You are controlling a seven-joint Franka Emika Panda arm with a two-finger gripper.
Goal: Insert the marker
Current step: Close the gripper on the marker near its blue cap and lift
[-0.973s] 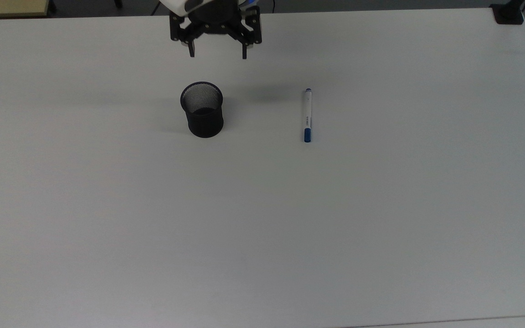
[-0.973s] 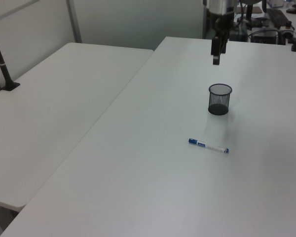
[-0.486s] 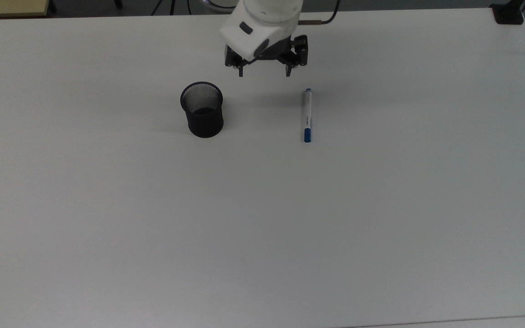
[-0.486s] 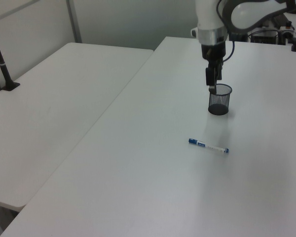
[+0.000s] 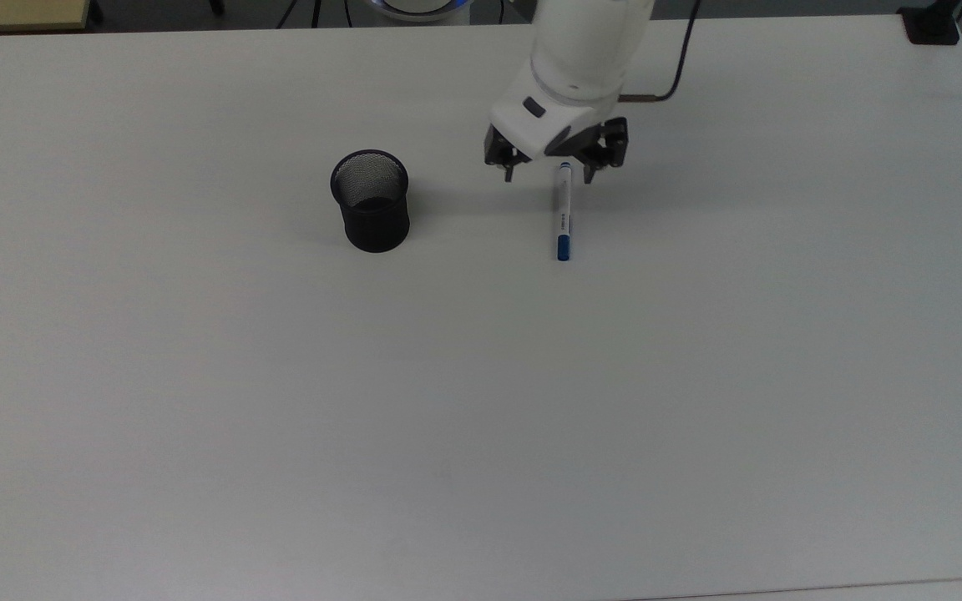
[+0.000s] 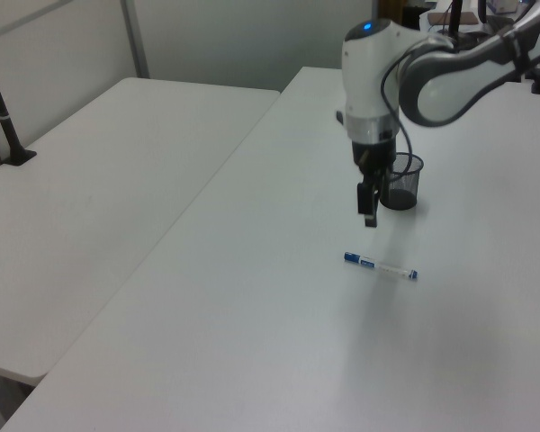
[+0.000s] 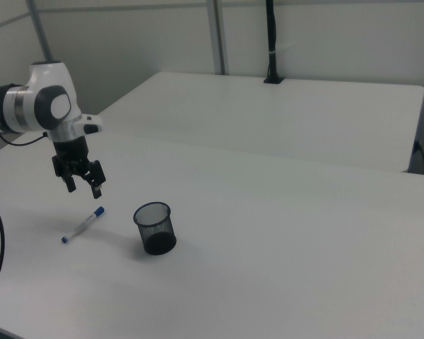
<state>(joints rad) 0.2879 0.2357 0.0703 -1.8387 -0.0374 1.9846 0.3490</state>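
Tabletop (image 5: 197, 401): white, wide, bearing all items; a second white table adjoined it in the left and right views.

Arm: white Franka, reaching over the tabletop, wrist pointed down.

End effector (image 5: 549, 176): black, fingers spread apart, nothing between them. Hung above the tabletop near the marker's small-tip end in the top view; in the right view (image 7: 83, 188) it stood clear of the surface, above and just beside the marker.

Mesh cup (image 5: 371, 201): black, upright, mouth open, empty as far as seen. Well apart from the marker, toward the top view's left.

Marker (image 5: 564, 212): white barrel, blue cap, lying flat on the tabletop, untouched; cap end toward the top view's bottom.

Step in hand (judged): approach for pickup; grasp not yet made, insertion not begun.

Next move (judged): ctr fingers astride barrel, approx mid-length, descend w/o striking tabletop, close. Slim round barrel may roll if nudged by one finger first.
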